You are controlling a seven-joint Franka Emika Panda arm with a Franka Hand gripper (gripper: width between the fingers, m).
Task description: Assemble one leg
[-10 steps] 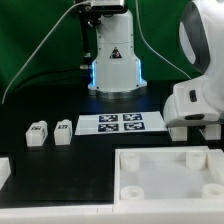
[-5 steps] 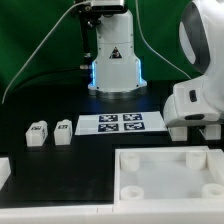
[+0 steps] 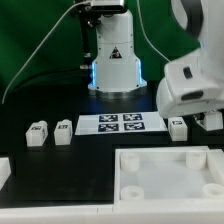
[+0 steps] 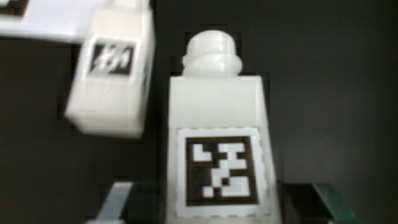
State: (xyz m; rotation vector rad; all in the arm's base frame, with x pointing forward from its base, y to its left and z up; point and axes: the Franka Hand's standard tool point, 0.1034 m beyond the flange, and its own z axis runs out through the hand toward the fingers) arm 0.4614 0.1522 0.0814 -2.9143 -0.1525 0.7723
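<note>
In the wrist view a white leg (image 4: 221, 130) with a square marker tag and a rounded peg at its far end sits between my gripper's (image 4: 228, 205) two fingers, which are shut on it. A second leg (image 4: 111, 85) lies close beside it, apart. In the exterior view my gripper (image 3: 208, 122) hangs low under the white arm at the right. The held leg is mostly hidden there. One leg (image 3: 178, 127) shows just past the marker board's right end.
Two more legs (image 3: 38, 133) (image 3: 63, 131) stand at the exterior view's left. The marker board (image 3: 121, 123) lies mid-table. A large white tray-like piece (image 3: 165, 160) with corner holes fills the front right. The arm's base (image 3: 112, 62) stands behind.
The arm has risen a little, uncovering the leg beside the marker board's right end. The two legs at the left have not moved.
</note>
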